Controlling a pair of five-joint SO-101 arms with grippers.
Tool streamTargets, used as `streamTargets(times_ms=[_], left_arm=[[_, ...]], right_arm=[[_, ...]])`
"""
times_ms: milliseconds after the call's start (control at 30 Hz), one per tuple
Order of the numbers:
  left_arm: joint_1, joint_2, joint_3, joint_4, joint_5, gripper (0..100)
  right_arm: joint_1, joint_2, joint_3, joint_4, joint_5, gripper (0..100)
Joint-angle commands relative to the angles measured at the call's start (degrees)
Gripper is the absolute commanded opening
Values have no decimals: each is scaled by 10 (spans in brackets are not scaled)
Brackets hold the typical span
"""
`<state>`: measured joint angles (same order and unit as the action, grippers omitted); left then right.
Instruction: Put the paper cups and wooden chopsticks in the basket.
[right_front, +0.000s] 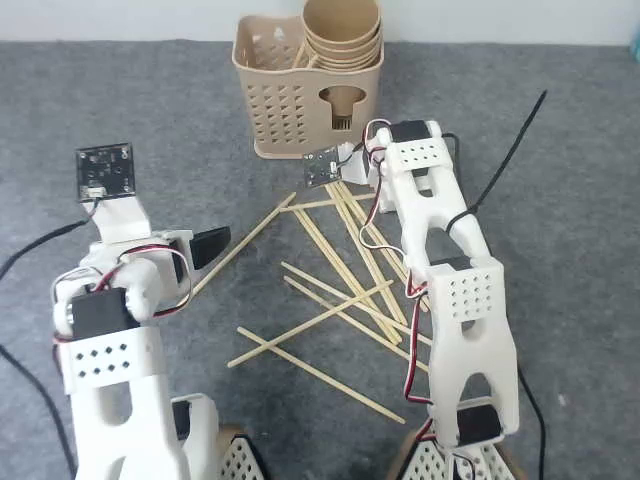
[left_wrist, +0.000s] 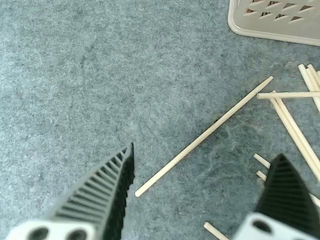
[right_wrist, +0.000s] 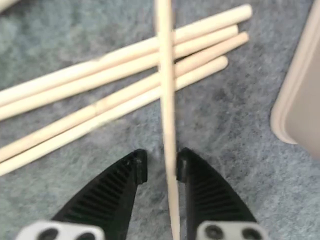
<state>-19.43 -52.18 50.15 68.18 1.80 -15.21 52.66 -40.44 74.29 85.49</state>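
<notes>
A beige basket (right_front: 290, 110) stands at the back of the grey carpet, with stacked paper cups (right_front: 343, 35) and a few chopsticks inside it. Several wooden chopsticks (right_front: 345, 290) lie scattered in front of it. My right gripper (right_front: 352, 188) is low, just in front of the basket. In its wrist view the right gripper (right_wrist: 161, 167) is narrowly open around one chopstick (right_wrist: 166, 100), which crosses a bundle of others (right_wrist: 115, 75). My left gripper (left_wrist: 205, 150) hangs wide open over a lone slanted chopstick (left_wrist: 220, 122), at the left of the pile (right_front: 205, 250).
The basket's corner (right_wrist: 300, 90) lies close beside the right gripper, and its base (left_wrist: 275, 22) sits farther off from the left one. Black cables trail at both sides of the carpet. Bare carpet stretches left of the pile.
</notes>
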Motion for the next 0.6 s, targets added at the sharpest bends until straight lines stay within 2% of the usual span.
streamTargets(times_ms=[0, 100, 233, 467, 567], left_arm=[[-3, -18, -2, -11, 11, 393], [-3, -18, -2, -12, 11, 393], [-3, -18, -2, -13, 11, 393], [-3, -18, -1, -14, 11, 393], [-3, -18, -1, -14, 11, 393]], right_arm=[[-6, 6, -23, -1, 10, 73], [-6, 3, -23, -3, 10, 2], [0, -31, -21, 7, 6, 10], [3, -127, -22, 163, 4, 9], [5, -191, -23, 197, -33, 9]])
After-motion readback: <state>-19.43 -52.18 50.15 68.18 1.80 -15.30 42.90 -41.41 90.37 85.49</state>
